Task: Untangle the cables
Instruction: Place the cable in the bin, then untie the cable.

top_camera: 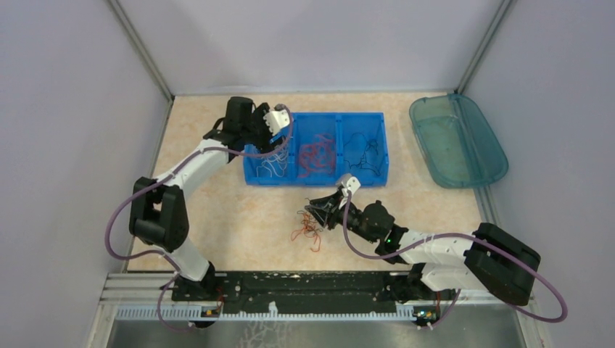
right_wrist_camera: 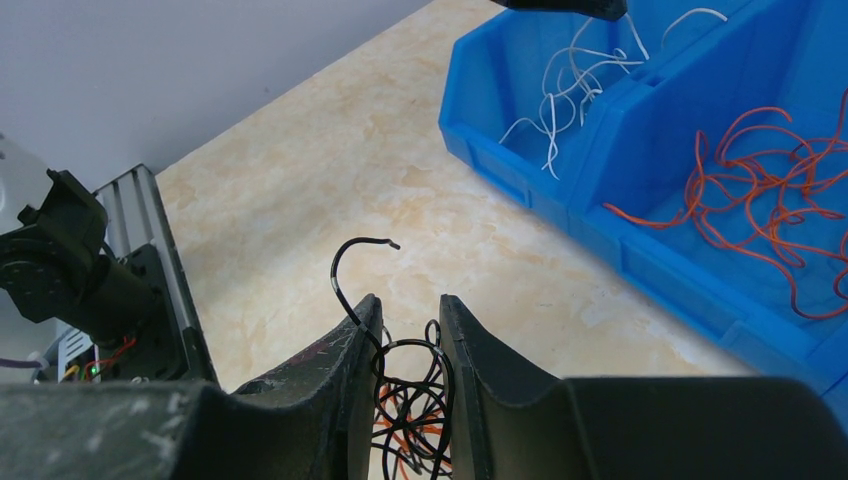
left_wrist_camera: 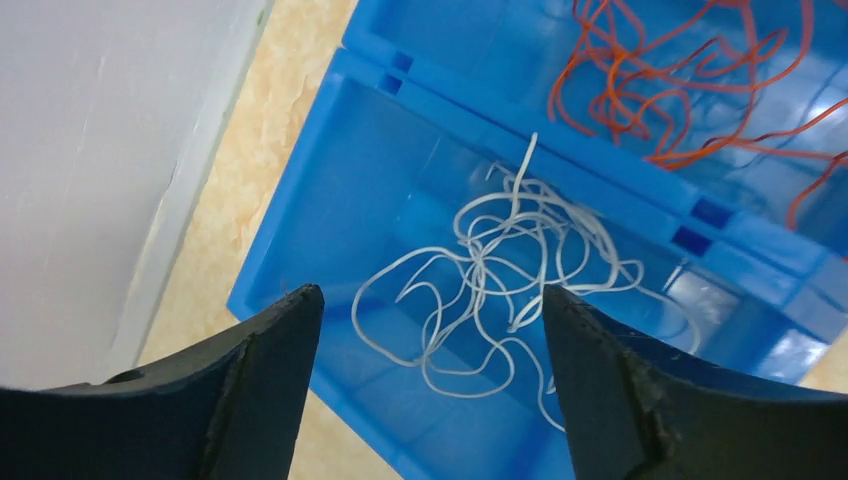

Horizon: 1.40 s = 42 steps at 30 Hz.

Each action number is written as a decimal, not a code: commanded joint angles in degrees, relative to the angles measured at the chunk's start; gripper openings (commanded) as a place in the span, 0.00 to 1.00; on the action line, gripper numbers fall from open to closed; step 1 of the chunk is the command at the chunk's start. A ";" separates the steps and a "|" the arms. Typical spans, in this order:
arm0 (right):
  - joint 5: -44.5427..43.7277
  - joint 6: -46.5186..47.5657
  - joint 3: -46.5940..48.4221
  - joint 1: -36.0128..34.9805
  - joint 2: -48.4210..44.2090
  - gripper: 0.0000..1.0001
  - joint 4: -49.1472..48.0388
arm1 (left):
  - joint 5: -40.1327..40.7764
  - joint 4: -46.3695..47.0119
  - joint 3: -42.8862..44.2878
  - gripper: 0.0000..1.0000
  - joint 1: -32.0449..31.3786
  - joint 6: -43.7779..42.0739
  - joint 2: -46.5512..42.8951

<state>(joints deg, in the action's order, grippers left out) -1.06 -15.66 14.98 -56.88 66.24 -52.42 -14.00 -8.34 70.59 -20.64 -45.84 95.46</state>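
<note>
My left gripper [left_wrist_camera: 430, 300] hangs open over the left compartment of the blue bin [left_wrist_camera: 560, 150], above a loose heap of white cables [left_wrist_camera: 500, 260]; nothing is between its fingers. Red-orange cables [left_wrist_camera: 680, 90] fill the middle compartment and black cables [top_camera: 362, 148] the right one. My right gripper [right_wrist_camera: 408, 305] is shut on a bunch of black cables [right_wrist_camera: 410, 390], one curled end sticking up past its left finger. Below it, red-orange strands are mixed into the tangle [top_camera: 308, 232] hanging from it in front of the bin. In the top view the left gripper [top_camera: 270, 138] is at the bin's left end and the right gripper [top_camera: 319, 212] just over the tangle.
A teal translucent tub [top_camera: 457, 141] lies at the back right of the table. The enclosure walls stand close on the left, right and back. The arms' base rail [top_camera: 290, 290] runs along the near edge.
</note>
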 commanded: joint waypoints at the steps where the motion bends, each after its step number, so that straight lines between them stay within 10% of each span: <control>1: -0.32 -1.23 2.17 -0.63 -0.73 0.29 -2.66 | -10.75 -12.50 8.20 0.98 0.56 1.17 -2.08; 11: 2.83 -2.18 4.75 -0.44 -1.21 0.30 -1.24 | -38.02 -42.28 10.37 1.00 0.92 -11.28 -15.38; 16: 10.90 -1.84 6.97 -0.43 1.61 0.30 -4.69 | -36.36 -45.18 1.44 0.95 -8.63 -16.90 -24.19; 42: 16.28 -1.27 13.11 -0.82 7.14 0.32 -2.33 | -33.34 -42.66 -1.73 0.00 -17.14 -18.22 -25.37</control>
<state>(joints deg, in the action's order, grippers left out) 16.49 -17.56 26.00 -56.90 73.89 -52.16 -46.33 -50.00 68.31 -37.21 -63.26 70.74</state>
